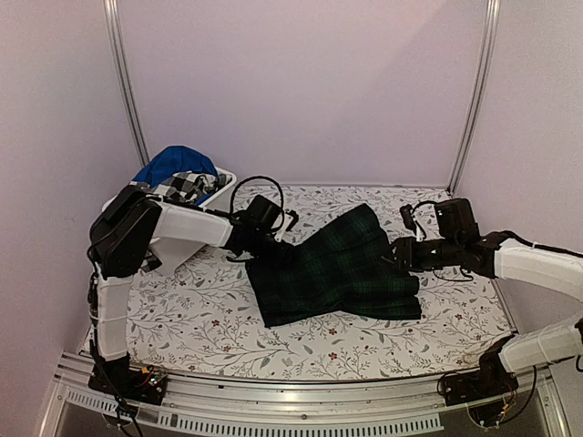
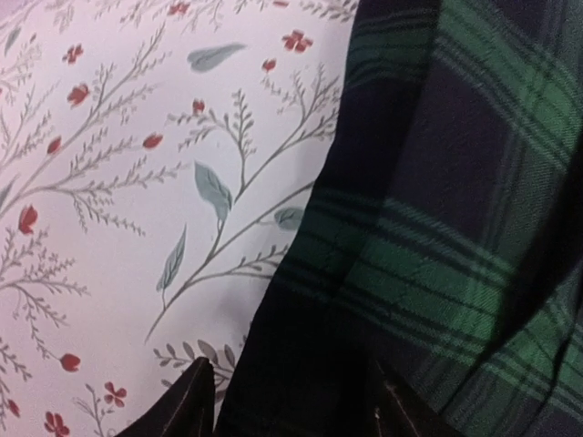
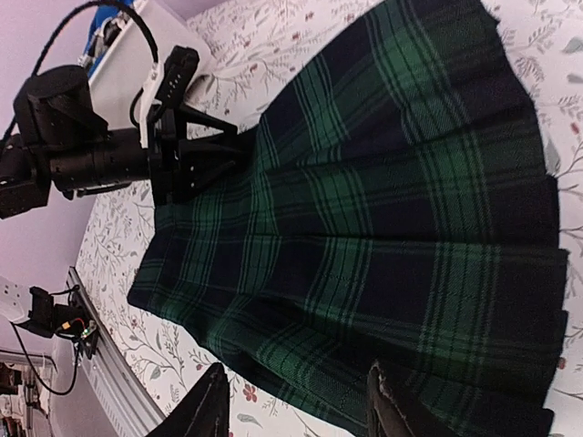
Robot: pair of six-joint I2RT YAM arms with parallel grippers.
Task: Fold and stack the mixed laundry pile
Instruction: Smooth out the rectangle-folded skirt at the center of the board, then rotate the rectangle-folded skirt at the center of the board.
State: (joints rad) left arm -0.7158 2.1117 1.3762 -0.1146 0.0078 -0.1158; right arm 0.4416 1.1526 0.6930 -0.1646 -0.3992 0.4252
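Softly pleated green-navy tartan cloth [image 1: 337,269]

The dark green-navy tartan garment [image 3: 383,228] lies spread flat on the floral table cover [image 3: 273,45]. The right gripper [image 3: 296,405] hangs over one edge with its fingers parted. The left gripper [image 3: 223,146] sits at the opposite edge.

A: Where does the top camera sit?
B: High on the near side of the tartan [image 1: 337,269], facing down on all of it.
A: And the wrist cameras?
B: The left one hangs close over the tartan [image 2: 437,228] at its left edge. The right one, farther off, looks leftward across the same tartan [image 3: 383,228].
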